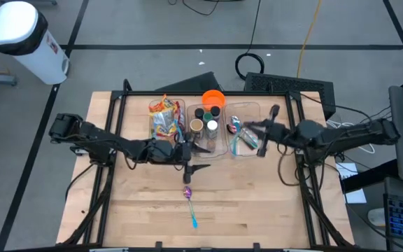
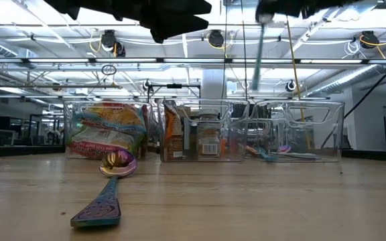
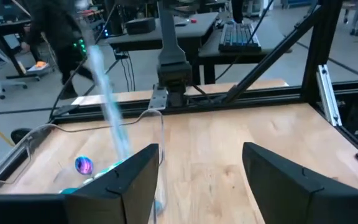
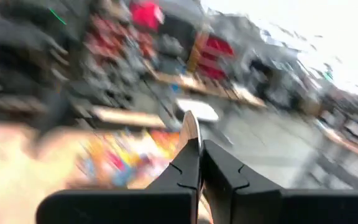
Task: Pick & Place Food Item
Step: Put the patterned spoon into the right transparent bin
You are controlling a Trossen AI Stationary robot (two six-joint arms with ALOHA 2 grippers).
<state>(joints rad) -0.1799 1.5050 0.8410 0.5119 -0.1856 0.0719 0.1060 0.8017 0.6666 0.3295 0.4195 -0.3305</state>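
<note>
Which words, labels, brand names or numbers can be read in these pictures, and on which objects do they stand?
None can be read.
Colourful foil snack bag in the left clear plastic bin: print too blurred.
Orange-brown labelled containers in the middle clear bin: label too small.
Black keyboard behind the table: keys too small.

1. High view: overhead, facing straight down on the whole wooden table [image 1: 145,203] and both arms.
2. Low view: at tabletop height, facing level across the table; the clear bins [image 2: 203,130] appear in both.
3. Left wrist view: close, facing across the table toward a keyboard [image 3: 241,34].
4. Right wrist view: close; surroundings too blurred to tell.
</note>
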